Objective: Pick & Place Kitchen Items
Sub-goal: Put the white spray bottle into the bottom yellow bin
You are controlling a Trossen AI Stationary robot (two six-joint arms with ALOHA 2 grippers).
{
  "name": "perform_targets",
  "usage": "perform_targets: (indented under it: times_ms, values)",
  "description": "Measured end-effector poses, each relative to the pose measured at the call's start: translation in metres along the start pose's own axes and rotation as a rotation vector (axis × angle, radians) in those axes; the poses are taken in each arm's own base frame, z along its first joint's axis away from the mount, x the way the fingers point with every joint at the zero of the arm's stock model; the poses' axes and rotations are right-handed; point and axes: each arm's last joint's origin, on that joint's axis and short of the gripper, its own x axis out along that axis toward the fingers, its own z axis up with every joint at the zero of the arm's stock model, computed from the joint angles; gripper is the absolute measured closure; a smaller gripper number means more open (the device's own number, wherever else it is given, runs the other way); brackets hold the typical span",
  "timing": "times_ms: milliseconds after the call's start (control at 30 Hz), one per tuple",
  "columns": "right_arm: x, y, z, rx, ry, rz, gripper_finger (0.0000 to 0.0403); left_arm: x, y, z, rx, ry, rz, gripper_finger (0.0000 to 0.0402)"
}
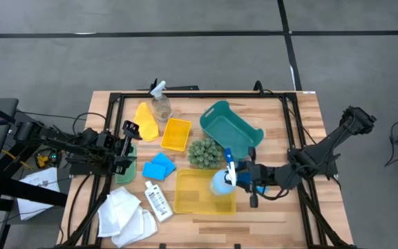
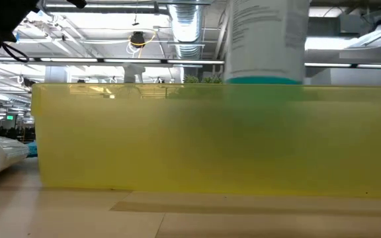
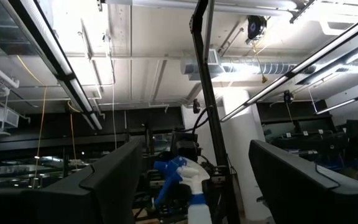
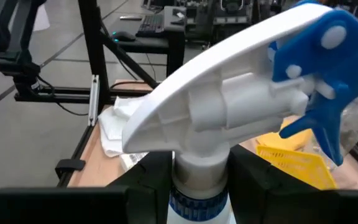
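My right gripper (image 1: 235, 174) is shut on a blue spray bottle (image 1: 221, 182) with a white head and blue trigger (image 4: 241, 93), standing over the right end of the large yellow bin (image 1: 192, 197). In the low view the bottle (image 2: 266, 39) rises behind the bin's near wall (image 2: 210, 139). My left gripper (image 1: 127, 142) is open and empty at the table's left, tipped upward, above a green piece (image 1: 124, 169). Its fingers stand wide apart in the left wrist view (image 3: 194, 162). Blue sponges (image 1: 159, 166), a small white bottle (image 1: 157, 200) and white cloths (image 1: 124, 214) lie on the table. My right gripper pinches the spray bottle's neck (image 4: 197, 186), just under the white spray head, between its two fingers (image 4: 148, 180). The fingers come level from the table's right side. The bottle stands upright with its lower part inside the yellow bin; whether its base rests there is hidden.
A teal basket (image 1: 230, 128) and a green bumpy ball (image 1: 204, 152) sit just beyond the large bin. A small yellow bin (image 1: 176, 133), a yellow piece (image 1: 146, 116) and a clear spray bottle (image 1: 161, 104) lie at the far left. A black frame (image 1: 199, 93) edges the table.
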Motion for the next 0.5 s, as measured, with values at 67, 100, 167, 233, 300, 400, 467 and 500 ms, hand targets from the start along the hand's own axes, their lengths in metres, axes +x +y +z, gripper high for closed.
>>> perform_targets:
  times_ms: [67,100,167,233,300,400,467,500]
  values:
    - [0.003,-0.002,-0.005,0.012,0.013,-0.005,0.0292,0.000,0.000,0.000,0.000,0.000,0.000,0.0112]
    - [0.003,-0.003,-0.006,0.017,0.019,-0.009,0.0292,0.000,0.000,0.000,0.000,0.000,0.000,0.0112]
    - [0.005,-0.005,-0.009,0.024,0.025,-0.013,0.0292,0.000,0.000,0.000,0.000,0.000,0.000,0.0112]
    - [0.007,-0.006,-0.012,0.032,0.032,-0.018,0.0292,0.000,0.000,0.000,0.000,0.001,0.000,0.0112]
    - [0.009,-0.008,-0.017,0.040,0.031,-0.023,0.0292,0.000,0.000,-0.001,0.000,0.006,0.000,0.0112]
    - [0.011,-0.008,-0.023,0.047,0.027,-0.027,0.0292,0.000,0.000,-0.001,0.004,0.008,0.002,0.0112]
    - [0.013,-0.010,-0.027,0.054,0.038,-0.034,0.0292,0.000,0.000,-0.001,0.005,0.009,0.002,0.0112]
    - [0.013,-0.009,-0.028,0.058,0.038,-0.034,0.0292,0.000,0.000,-0.001,0.005,0.009,0.002,0.0112]
